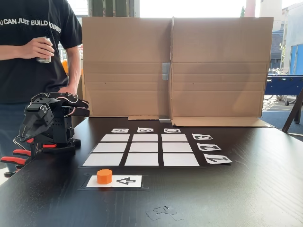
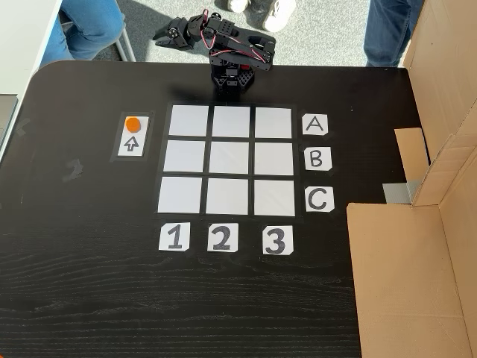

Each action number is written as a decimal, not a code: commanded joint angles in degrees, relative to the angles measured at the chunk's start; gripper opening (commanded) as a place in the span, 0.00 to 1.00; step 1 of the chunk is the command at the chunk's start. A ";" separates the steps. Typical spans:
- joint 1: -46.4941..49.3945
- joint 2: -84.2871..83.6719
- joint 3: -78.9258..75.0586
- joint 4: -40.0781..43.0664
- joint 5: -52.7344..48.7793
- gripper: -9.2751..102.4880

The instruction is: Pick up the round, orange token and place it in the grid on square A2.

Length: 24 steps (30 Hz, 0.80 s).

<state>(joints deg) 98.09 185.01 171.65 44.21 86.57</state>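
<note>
Token (image 2: 133, 123) on arrow card (image 2: 133, 143) left of empty grid (image 2: 229, 159); gripper (image 2: 165, 33) folded back, spread indiscernible.

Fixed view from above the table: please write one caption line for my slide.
Orange token waits on the arrow card beside the empty grid; the arm is folded behind row A.

Cardboard screen (image 1: 218, 66) backs a black table (image 1: 246, 189); bright windows behind.

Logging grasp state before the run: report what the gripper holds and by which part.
Nothing is held. The gripper is folded back at the table's edge, apart from the token, which sits untouched on the arrow card beside the grid.
</note>
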 commanded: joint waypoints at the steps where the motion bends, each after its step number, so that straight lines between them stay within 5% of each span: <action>1: -0.97 -10.11 -7.29 -2.20 0.26 0.18; 24: -9.14 -60.47 -65.39 31.20 0.26 0.33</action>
<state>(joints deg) 89.65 127.44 112.50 72.77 86.57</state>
